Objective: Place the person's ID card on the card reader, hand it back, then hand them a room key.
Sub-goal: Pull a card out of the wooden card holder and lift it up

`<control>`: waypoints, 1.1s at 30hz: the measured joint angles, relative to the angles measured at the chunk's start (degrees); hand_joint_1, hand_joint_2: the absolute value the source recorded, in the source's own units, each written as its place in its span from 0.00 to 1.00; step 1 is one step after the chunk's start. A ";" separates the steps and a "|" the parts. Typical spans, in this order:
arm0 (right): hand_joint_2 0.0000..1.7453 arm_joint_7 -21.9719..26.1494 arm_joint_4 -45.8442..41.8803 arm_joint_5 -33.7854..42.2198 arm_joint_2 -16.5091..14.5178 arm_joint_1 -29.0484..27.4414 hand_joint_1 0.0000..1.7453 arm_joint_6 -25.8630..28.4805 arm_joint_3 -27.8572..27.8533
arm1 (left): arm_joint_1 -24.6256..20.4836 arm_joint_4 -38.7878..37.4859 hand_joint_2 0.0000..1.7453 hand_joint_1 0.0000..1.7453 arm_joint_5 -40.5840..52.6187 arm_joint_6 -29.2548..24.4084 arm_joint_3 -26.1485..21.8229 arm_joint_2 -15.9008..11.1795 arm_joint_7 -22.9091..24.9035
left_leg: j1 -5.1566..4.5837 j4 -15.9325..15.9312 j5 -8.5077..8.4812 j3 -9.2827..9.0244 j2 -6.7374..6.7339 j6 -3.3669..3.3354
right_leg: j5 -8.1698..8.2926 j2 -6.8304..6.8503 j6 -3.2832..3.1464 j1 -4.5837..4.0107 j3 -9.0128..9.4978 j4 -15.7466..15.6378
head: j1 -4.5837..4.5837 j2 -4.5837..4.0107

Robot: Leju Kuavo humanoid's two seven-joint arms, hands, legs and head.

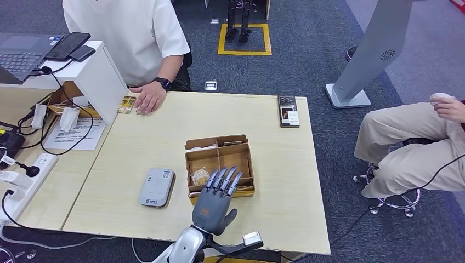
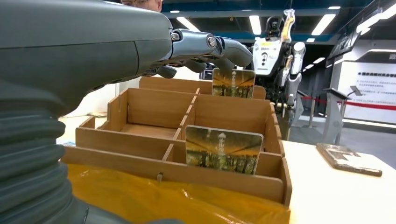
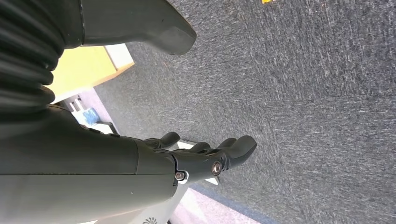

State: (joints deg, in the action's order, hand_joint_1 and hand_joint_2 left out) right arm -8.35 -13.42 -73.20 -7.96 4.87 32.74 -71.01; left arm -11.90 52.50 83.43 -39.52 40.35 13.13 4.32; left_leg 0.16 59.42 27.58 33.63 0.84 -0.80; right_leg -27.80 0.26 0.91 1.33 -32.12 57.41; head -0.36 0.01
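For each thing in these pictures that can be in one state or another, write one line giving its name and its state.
Left hand: fingers spread, holding nothing, over the wooden box.
Right hand: fingers apart, holding nothing, above the carpet.
Wooden box: open-topped, divided, cards standing inside.
Room key card: upright in the box's near compartment.
ID card: flat on the table by the person's hand.
Card reader: nothing on it.
Laptop: open.

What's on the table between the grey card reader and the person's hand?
Nothing. In the head view, only bare table lies between the card reader and the person's hand, which rests beside a small card.
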 joint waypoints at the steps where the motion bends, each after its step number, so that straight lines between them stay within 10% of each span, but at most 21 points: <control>1: 1.00 0.00 0.00 -0.01 0.00 0.00 0.00 -0.01 0.00 | -0.01 -0.31 1.00 0.55 -0.01 -0.01 0.00 0.09 0.18 | 0.00 0.00 0.00 0.00 0.00 0.00 | 0.00 0.00 0.00 0.00 0.00 0.00 | 0.01 0.00; 3: 1.00 0.00 0.00 -0.02 0.00 0.01 0.00 -0.03 0.00 | -0.02 -0.82 1.00 0.79 -0.11 -0.02 -0.01 0.27 0.38 | 0.00 0.00 0.00 0.00 0.00 0.00 | 0.00 0.00 0.00 0.00 0.00 0.00 | 0.00 0.00; 6: 1.00 0.00 0.00 -0.03 0.00 0.00 0.00 -0.11 0.00 | -0.04 -1.31 1.00 0.79 -0.38 -0.02 -0.14 0.42 0.44 | 0.00 0.00 0.00 0.00 0.00 0.00 | 0.00 0.00 0.00 0.00 0.00 0.00 | 0.00 0.01; 11: 1.00 0.00 0.00 -0.15 0.00 0.01 0.00 -0.32 0.00 | -0.12 -1.58 1.00 0.67 -0.39 -0.11 -0.61 0.66 0.46 | 0.00 0.00 0.00 0.00 0.00 0.00 | 0.00 0.00 0.00 0.00 0.01 0.00 | 0.01 0.01; 17: 1.00 0.00 0.00 -0.17 0.00 0.01 0.00 -0.33 0.00 | -0.33 -1.59 1.00 0.30 -0.26 -0.52 -1.07 0.73 0.46 | 0.00 0.00 0.00 0.00 0.00 0.00 | 0.00 0.00 0.00 0.00 0.01 0.00 | 0.01 0.01; 26: 1.00 0.00 0.00 -0.17 0.00 0.01 0.00 -0.33 0.00 | -0.19 -1.69 1.00 0.11 -0.01 -0.52 -1.49 0.73 0.46 | 0.00 0.00 0.00 0.00 0.00 0.00 | 0.00 0.00 0.00 0.00 0.01 0.00 | 0.01 -0.01; 28: 1.00 0.00 0.00 -0.21 0.00 0.01 0.00 -0.33 0.00 | -0.17 -1.69 1.00 0.23 0.01 -0.52 -1.51 0.73 0.46 | 0.00 0.00 0.00 0.00 0.00 0.00 | 0.00 0.00 0.00 0.00 0.01 0.00 | 0.01 0.01; 31: 1.00 0.00 0.00 -0.33 0.01 0.01 0.00 -0.34 0.00 | -0.01 -1.69 1.00 0.73 0.03 -0.52 -1.52 0.74 0.23 | 0.00 0.00 0.00 0.00 0.00 0.00 | 0.00 0.00 0.00 0.00 0.01 0.00 | 0.01 0.01; 33: 1.00 0.00 0.00 -0.34 0.02 0.01 0.00 -0.35 0.00 | 0.23 -1.66 1.00 0.81 0.00 -0.52 -1.57 0.75 -0.31 | 0.00 0.00 0.00 0.01 0.00 0.00 | 0.00 0.00 0.00 0.00 0.01 0.00 | 0.01 0.01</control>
State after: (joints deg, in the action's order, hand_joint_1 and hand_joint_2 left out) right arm -8.35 -13.42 -73.54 -7.94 4.88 32.39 -71.01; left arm -11.66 50.84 83.43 -40.05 38.77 13.87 4.01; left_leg 0.16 59.42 27.58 33.64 0.85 -0.80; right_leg -27.80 0.26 0.91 1.33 -32.12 57.41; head -0.35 0.01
